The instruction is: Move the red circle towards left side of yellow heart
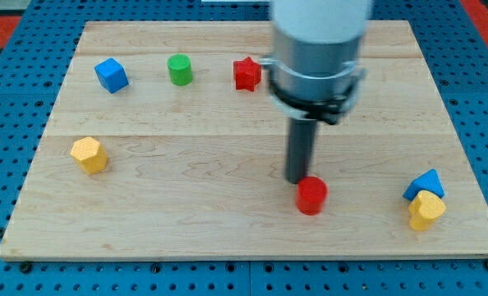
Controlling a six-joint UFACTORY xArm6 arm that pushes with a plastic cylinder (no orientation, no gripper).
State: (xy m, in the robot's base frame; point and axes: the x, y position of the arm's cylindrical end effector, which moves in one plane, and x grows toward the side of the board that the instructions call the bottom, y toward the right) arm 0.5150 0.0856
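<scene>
The red circle (311, 195) lies on the wooden board, right of centre toward the view's bottom. My tip (297, 180) stands right against its upper left edge. The yellow heart (425, 210) lies near the board's lower right corner, well to the right of the red circle. A blue triangle (425, 184) touches the heart from above.
A red star (246, 73), a green cylinder (179, 69) and a blue cube (111, 75) stand in a row near the board's top. A yellow hexagon (89, 154) lies at the left. The wooden board (186, 222) rests on a blue pegboard.
</scene>
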